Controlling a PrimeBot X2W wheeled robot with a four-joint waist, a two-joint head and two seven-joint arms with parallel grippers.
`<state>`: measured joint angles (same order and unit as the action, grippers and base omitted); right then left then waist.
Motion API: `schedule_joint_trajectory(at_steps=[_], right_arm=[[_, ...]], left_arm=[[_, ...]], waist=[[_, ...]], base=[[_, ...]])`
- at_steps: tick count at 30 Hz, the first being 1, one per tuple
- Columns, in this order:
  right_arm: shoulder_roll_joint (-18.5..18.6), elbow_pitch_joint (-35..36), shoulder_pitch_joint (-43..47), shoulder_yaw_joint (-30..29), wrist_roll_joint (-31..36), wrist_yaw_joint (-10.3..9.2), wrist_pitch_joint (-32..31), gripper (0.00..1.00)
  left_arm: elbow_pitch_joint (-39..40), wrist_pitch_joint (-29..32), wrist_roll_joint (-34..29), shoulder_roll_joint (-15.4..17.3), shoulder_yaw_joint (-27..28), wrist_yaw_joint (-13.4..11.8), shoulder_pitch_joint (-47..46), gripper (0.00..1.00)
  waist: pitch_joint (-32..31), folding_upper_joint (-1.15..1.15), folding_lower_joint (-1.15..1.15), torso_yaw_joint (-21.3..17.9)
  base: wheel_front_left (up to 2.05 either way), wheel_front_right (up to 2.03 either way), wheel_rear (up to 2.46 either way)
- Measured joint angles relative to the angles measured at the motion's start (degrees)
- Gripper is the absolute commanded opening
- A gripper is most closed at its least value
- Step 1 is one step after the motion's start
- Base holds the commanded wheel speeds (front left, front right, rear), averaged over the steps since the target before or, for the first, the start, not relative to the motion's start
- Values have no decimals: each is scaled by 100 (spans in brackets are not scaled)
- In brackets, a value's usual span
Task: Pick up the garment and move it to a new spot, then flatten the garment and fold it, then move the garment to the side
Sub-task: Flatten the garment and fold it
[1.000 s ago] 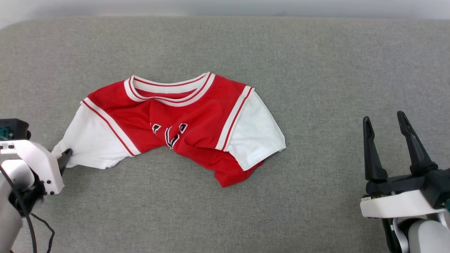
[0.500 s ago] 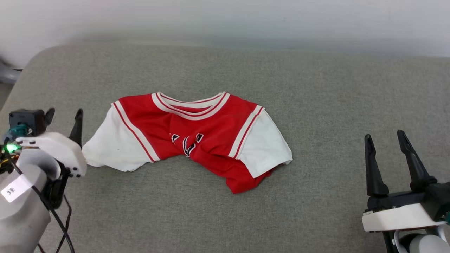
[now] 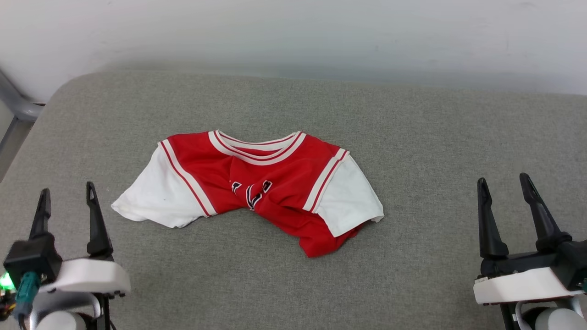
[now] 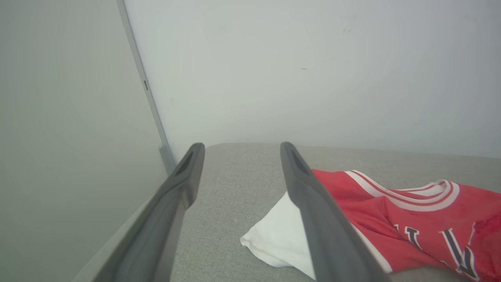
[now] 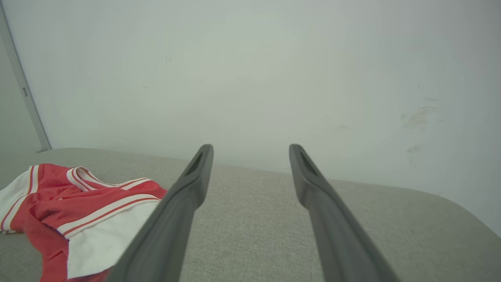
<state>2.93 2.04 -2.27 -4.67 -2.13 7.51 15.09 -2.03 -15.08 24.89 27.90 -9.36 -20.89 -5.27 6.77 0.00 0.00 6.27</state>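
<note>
Grey woven pad [image 3: 293, 105] ran up to a plain pale wall [image 3: 293, 32]; a grey metal rail [image 3: 18, 107] stood by its far left corner. Red jersey T-shirt [image 3: 284, 178] lay near the middle of the pad, chest up, striped collar [image 3: 257, 147] toward the wall. Not flat: the body was bunched and twisted, with folds cutting through the black-and-white lettering [image 3: 251, 193], and the lower red part was drawn into a crumpled point [image 3: 321, 243] toward me and to my right. White sleeve on my left [image 3: 156, 201] was spread out on the pad; white sleeve on my right [image 3: 351, 201] lay over the red bunching. My left gripper [image 3: 67, 193] sat at the near left, fingers spread apart and holding nothing, near the left sleeve but clear of it. My right gripper [image 3: 503, 179] sat at the near right, fingers likewise parted and empty, well apart from the shirt. Both pointed toward the wall.
</note>
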Motion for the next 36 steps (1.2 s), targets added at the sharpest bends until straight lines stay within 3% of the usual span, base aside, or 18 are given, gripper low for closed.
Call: schedule_joint_trajectory(at_steps=[9,14,17,22,29,32,36], right_arm=[[46,-52,-526,230,75,1,0,100],[736,-593,-1379,827,-81,1,0,100],[1168,-1017,-2029,1400,-491,1,-361,100],[1855,-1335,-2999,2527,-1412,2,-1656,100],[2885,-1552,-3986,4419,-2839,2,-4110,100],[3192,-1528,-4254,5104,-3462,2,-5018,100],[3421,-1600,-4657,5766,-3875,2,-5726,100]], left_arm=[[366,0,-1122,-944,827,490,909,100],[274,0,-1441,-1243,1035,790,905,100],[242,0,-1582,-1368,1144,943,860,100],[200,0,-1777,-1557,1247,1156,811,100],[183,0,-1998,-1781,1321,1363,704,100],[181,0,-2064,-1861,1344,1434,626,100],[191,0,-2123,-1987,1348,1502,519,100]], waist=[[-66,0,0,108],[-24,0,0,200],[-1,0,0,245],[59,0,0,314],[178,0,0,439],[268,0,0,499],[429,0,0,595]], base=[[0,0,0],[0,0,0],[0,0,0],[0,0,0],[0,0,0],[0,0,0],[0,0,0]])
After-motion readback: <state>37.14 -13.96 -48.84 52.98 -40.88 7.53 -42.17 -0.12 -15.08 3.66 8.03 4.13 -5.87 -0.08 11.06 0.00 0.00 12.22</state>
